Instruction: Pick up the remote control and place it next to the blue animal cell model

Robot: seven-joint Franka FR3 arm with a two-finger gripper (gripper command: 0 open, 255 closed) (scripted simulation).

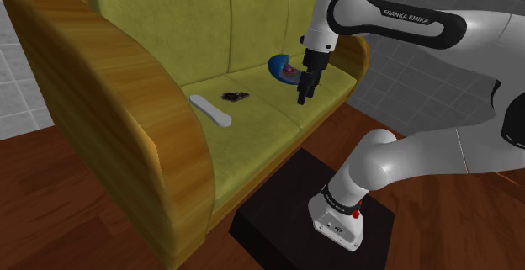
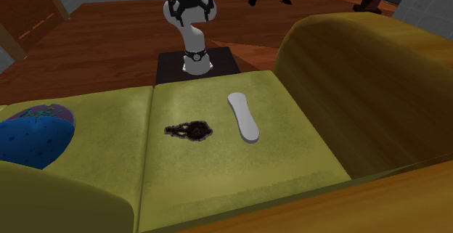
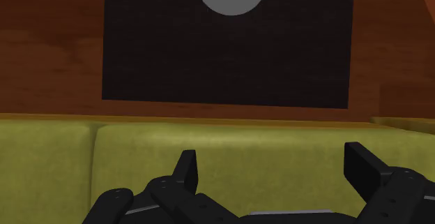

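The black box stand [image 1: 282, 218] is sitting on the wooden floor before the olive-green sofa with wooden armrests [image 1: 252, 146]. On the seat cushion beside the armrest at the shoulder view's left, the pale grey remote control [image 1: 210, 110] is lying flat. It is a slim, plain bar with rounded ends. A small dark brown ornate object [image 1: 235, 97] is lying near it, not touching. The all-black gripper [image 1: 303, 92] is hanging above the seat, fingers spread, well apart from the remote. Beyond it, the blue half-dome animal cell model [image 1: 283, 68] is resting at the sofa's far end.

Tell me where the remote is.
The pale remote lies flat on the green sofa seat, just to the shoulder view's left of a small dark object.
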